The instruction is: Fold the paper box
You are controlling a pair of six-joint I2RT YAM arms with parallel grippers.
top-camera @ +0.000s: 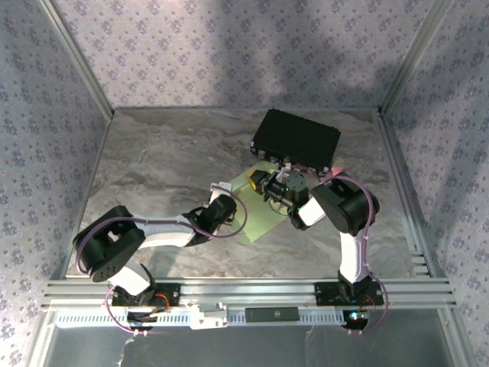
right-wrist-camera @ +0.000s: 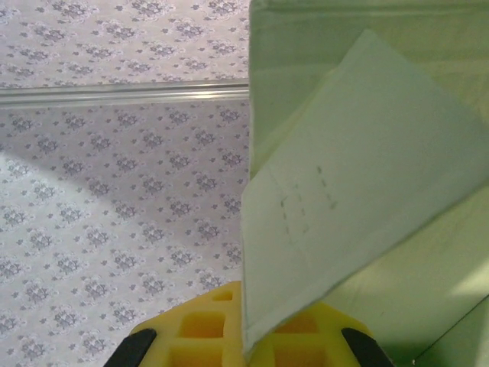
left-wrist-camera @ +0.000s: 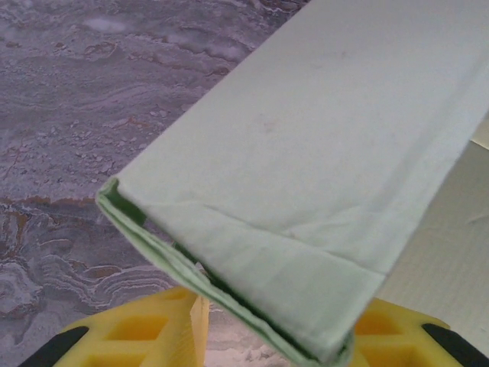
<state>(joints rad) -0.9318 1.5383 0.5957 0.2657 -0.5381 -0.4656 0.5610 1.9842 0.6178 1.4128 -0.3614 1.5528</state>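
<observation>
The paper box [top-camera: 256, 222] is pale green card lying between my two grippers near the table's middle. In the left wrist view its folded, flattened end [left-wrist-camera: 306, 191] slants across my yellow fingers [left-wrist-camera: 145, 332], and my left gripper [left-wrist-camera: 275, 321] is closing its jaws on that end. My left gripper [top-camera: 229, 205] reaches it from the left. In the right wrist view a pale green flap [right-wrist-camera: 344, 191] stands up out of my right gripper [right-wrist-camera: 256, 325], whose yellow fingers are shut on the flap's lower edge. My right gripper [top-camera: 273, 189] is at the box's far side.
A larger black rectangular box [top-camera: 298, 140] lies just behind the right gripper. The marbled tabletop [top-camera: 160, 160] is bare to the left. Patterned walls and metal rails [top-camera: 244, 290] close in the workspace.
</observation>
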